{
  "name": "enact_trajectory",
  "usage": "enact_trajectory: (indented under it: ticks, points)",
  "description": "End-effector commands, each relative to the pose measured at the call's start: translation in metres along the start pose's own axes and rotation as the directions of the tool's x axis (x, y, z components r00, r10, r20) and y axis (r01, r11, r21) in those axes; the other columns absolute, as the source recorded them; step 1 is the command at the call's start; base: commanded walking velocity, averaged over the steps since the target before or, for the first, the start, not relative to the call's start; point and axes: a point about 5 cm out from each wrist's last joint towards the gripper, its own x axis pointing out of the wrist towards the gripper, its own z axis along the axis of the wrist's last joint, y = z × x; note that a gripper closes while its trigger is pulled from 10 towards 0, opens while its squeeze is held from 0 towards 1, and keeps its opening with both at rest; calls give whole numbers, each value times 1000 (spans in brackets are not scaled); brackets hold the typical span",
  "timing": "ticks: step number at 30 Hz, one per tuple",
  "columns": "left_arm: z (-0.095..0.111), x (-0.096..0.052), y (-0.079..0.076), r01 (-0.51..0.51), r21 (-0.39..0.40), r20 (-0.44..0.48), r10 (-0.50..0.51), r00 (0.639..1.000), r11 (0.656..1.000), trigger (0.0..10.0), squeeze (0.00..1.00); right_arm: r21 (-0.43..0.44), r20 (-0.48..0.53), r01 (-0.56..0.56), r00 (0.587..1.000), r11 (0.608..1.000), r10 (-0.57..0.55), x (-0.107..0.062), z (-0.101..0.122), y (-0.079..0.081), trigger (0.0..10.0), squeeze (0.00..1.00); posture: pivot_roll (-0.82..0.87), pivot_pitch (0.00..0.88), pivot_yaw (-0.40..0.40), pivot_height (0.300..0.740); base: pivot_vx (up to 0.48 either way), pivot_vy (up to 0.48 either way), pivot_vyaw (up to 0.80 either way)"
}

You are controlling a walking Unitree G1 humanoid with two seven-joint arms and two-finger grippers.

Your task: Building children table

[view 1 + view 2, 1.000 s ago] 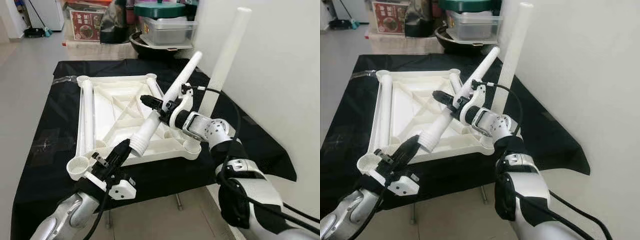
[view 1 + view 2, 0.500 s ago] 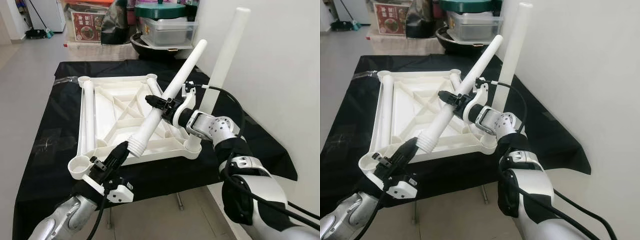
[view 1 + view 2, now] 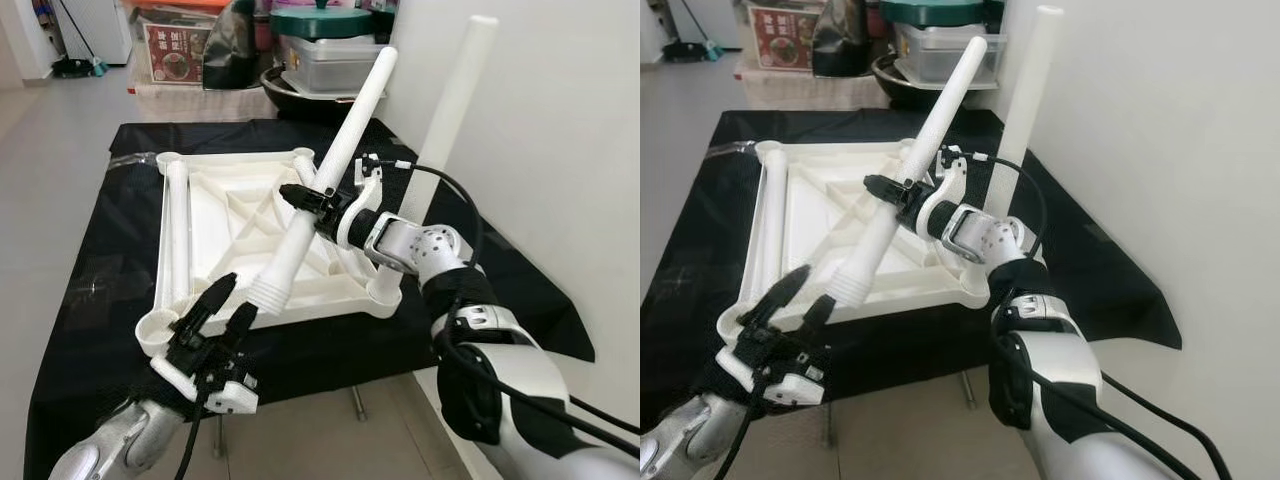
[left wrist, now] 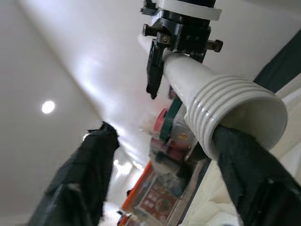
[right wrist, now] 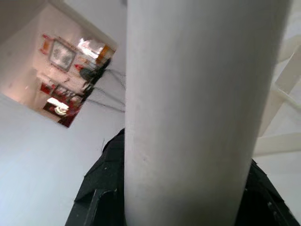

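My right gripper clamps the white leg mid-shaft, its threaded end just above my spread left gripper. I should steer that end into the corner socket beside my left fingers, keeping the leg square before twisting.

My two head cameras look forward and down over the upturned white tabletop, sharing nearly all of it. My left wrist camera sits below the table leg, looking up its ribbed end. My right wrist camera presses close against that leg's shaft.
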Motion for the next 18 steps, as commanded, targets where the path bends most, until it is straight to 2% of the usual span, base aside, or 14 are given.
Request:
enact_trajectory:
  ticks: [1, 7, 9, 10, 11, 12, 13, 14, 15, 16, 17, 18]
  points:
    - [2, 2, 6, -54, 8, 6, 54, 999, 998, 10000, 1000, -10, 44, 42, 998, 999, -42, -3, 9, -3, 0, 0, 90, 0, -119, 740, 0, 0, 0]
    - [1, -5, -2, -19, -11, -26, 19, 999, 1000, 10000, 1000, -22, 106, 10, 994, 1000, -8, -1, 27, 13, 0, 0, 97, 0, -121, 740, 0, 0, 0]
    - [-3, -7, -5, -10, -25, -76, 8, 997, 1000, 10000, 1000, -78, 136, -13, 990, 997, 23, 0, 36, 25, 0, 0, 99, 0, -122, 740, 0, 0, 0]
    - [-3, -7, -5, -10, -25, -76, 8, 997, 1000, 10000, 1000, -78, 136, -13, 990, 997, 23, 0, 36, 25, 0, 0, 99, 0, -122, 740, 0, 0, 0]
    - [-5, -7, -5, -14, -27, -93, 11, 996, 1000, 10000, 1000, -104, 142, -22, 989, 994, 36, 1, 38, 29, 0, 0, 102, 0, -123, 740, 0, 0, 0]
    - [-19, -7, -3, -47, -85, -228, 27, 973, 995, 10000, 1000, -238, 163, -55, 982, 970, 96, 0, 43, 43, 0, 0, 103, 0, -121, 740, 0, 0, 0]
    - [-19, -7, -3, -47, -85, -228, 27, 973, 995, 10000, 1000, -238, 163, -55, 982, 970, 96, 0, 43, 43, 0, 0, 103, 0, -121, 740, 0, 0, 0]
    - [-24, -7, -3, -58, -112, -278, 24, 960, 992, 10000, 1000, -281, 166, -68, 979, 957, 119, 0, 43, 48, 0, 0, 103, 0, -121, 740, 0, 0, 0]
    - [-30, -5, 0, -103, -145, -337, 49, 940, 984, 10000, 941, -352, 172, -82, 973, 932, 151, -2, 43, 55, 0, 0, 102, 0, -117, 740, 0, 0, 0]
    - [-35, -3, 3, -147, -170, -381, 73, 922, 975, 10000, 812, -406, 176, -91, 969, 909, 176, -4, 42, 60, 0, 0, 102, 0, -117, 740, 0, 0, 0]
    - [-39, 2, 7, -200, -201, -431, 97, 897, 959, 10000, 592, -478, 178, -95, 963, 873, 202, -6, 38, 66, 0, 0, 100, 0, -115, 740, 0, 0, 0]
    - [-39, 2, 7, -200, -201, -431, 97, 897, 959, 10000, 592, -478, 178, -95, 963, 873, 202, -6, 38, 66, 0, 0, 100, 0, -115, 740, 0, 0, 0]
